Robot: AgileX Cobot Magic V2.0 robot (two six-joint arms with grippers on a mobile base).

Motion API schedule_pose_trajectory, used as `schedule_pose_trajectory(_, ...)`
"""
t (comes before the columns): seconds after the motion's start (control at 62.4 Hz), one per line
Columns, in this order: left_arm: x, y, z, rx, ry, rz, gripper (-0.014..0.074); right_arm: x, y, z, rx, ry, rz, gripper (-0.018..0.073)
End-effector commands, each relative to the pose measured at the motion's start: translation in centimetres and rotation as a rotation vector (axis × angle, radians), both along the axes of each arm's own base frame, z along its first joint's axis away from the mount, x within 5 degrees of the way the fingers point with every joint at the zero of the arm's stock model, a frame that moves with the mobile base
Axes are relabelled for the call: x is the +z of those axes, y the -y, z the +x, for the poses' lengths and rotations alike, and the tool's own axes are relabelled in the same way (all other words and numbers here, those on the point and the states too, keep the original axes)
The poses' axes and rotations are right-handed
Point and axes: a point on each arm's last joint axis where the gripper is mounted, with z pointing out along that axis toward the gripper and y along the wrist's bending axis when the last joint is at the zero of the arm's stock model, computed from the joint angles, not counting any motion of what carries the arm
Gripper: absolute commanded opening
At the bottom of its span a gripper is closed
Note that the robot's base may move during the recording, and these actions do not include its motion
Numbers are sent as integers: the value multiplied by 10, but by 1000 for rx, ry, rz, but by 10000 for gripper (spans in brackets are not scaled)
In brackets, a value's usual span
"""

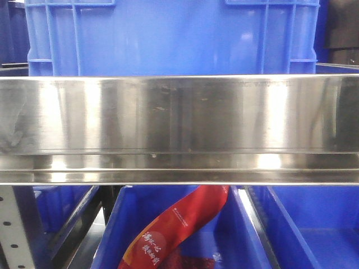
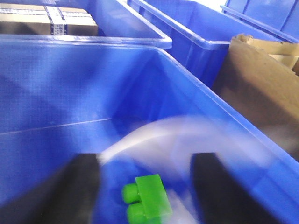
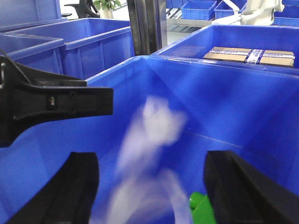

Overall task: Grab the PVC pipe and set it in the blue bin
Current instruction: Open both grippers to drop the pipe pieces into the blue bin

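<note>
A white shape, smeared by motion, that I take for the PVC pipe (image 3: 159, 122) is inside the blue bin (image 3: 140, 70), free of both grippers. In the left wrist view the pipe (image 2: 163, 135) shows as a pale arc above the bin floor (image 2: 56, 116). My left gripper (image 2: 145, 161) is open over the bin, its black fingers (image 2: 74, 186) wide apart. My right gripper (image 3: 152, 158) is also open, with the white blur between and beyond its fingers (image 3: 233, 186). A black gripper part (image 3: 56, 105) reaches in from the left in the right wrist view. The front view shows neither gripper.
A green toy brick (image 2: 147, 200) lies on the bin floor. More blue bins (image 2: 196, 32) surround it, one holding a cardboard box (image 3: 250, 55). Brown cardboard (image 2: 261, 88) stands at the right. In front, a steel shelf rail (image 1: 179, 129) spans the view above a red packet (image 1: 179, 230).
</note>
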Motion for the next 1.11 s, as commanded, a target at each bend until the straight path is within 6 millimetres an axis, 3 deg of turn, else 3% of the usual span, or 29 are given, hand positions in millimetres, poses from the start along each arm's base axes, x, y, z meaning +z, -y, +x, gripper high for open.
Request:
schedule_pose_trajectory(0.0, 6, -2, 0, 8, 24, -20, 393, 4, 0, 0, 3, 28, 12, 379)
schedule_pose_trajectory(0.337, 5, -2, -1, 6, 8, -11, 391, 3, 0, 0, 2, 18, 5, 379)
schedule_pose_trajectory(0.497, 4, -2, -1, 4, -3, -5, 371, 3, 0, 0, 1, 15, 6, 259)
schedule_pose_trajectory(0.593, 1, -2, -2, 1, -31, 10, 237, 3, 0, 0, 1, 10, 15, 101)
schedule_pose_trajectory(0.769, -4, -3, -6, -9, -96, 41, -113, 3, -1, 0, -2, -20, 62, -159)
schedule_pose_trajectory(1.09, 33, -12, -42, -76, 33, 127, -111, 25, 8, -15, -1, 17, 172, -167)
